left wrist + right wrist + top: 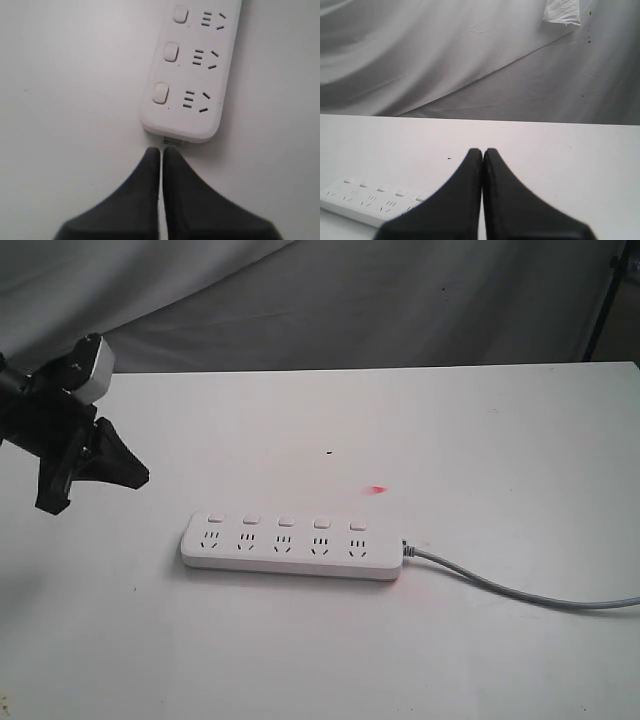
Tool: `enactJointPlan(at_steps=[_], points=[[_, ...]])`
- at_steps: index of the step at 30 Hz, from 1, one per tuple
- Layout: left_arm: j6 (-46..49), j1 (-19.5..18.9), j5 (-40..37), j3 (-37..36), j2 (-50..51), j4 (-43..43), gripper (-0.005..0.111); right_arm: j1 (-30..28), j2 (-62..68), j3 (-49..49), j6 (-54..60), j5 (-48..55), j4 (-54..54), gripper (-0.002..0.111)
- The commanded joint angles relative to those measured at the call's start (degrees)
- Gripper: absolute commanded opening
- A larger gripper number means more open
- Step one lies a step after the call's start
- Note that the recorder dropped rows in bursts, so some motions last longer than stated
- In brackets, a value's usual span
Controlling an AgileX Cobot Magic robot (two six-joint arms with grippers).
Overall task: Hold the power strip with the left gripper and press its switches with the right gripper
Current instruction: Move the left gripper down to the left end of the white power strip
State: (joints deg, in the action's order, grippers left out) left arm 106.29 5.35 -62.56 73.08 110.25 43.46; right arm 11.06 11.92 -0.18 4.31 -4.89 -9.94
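Black two-finger left gripper [161,151], clenched empty, hovers by the left end of the long white plastic power strip [292,545], near-centre on the white tabletop [500,440]; black right gripper [482,151] also clenched. Risk: descending unopened would shove the strip.

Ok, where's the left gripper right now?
In the exterior view the left gripper sits at the far left, shut, just off the cable-free end of the power strip, not touching it.

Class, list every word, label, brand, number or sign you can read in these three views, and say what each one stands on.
No text can be read in any view.
The power strip carries only plain switches and socket slots; no brand or number shows.
The left gripper bears no lettering either.
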Motion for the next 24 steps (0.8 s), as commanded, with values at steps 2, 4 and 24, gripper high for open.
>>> enactJointPlan(at_steps=[2,4,24], points=[[3.5,0.6,1.15,0.57,0.63,0.51,0.015,-0.3,-0.27,0.18,-0.13,-0.06,0.03,0.0],[5.23,0.93,1.27,0.57,0.4,0.51,0.019,-0.3,-0.27,0.18,-0.13,-0.06,0.03,0.0],[9.18,7.54,2.62,0.57,0.53,1.31,0.078,-0.3,-0.27,0.18,-0.13,-0.06,0.03,0.0]])
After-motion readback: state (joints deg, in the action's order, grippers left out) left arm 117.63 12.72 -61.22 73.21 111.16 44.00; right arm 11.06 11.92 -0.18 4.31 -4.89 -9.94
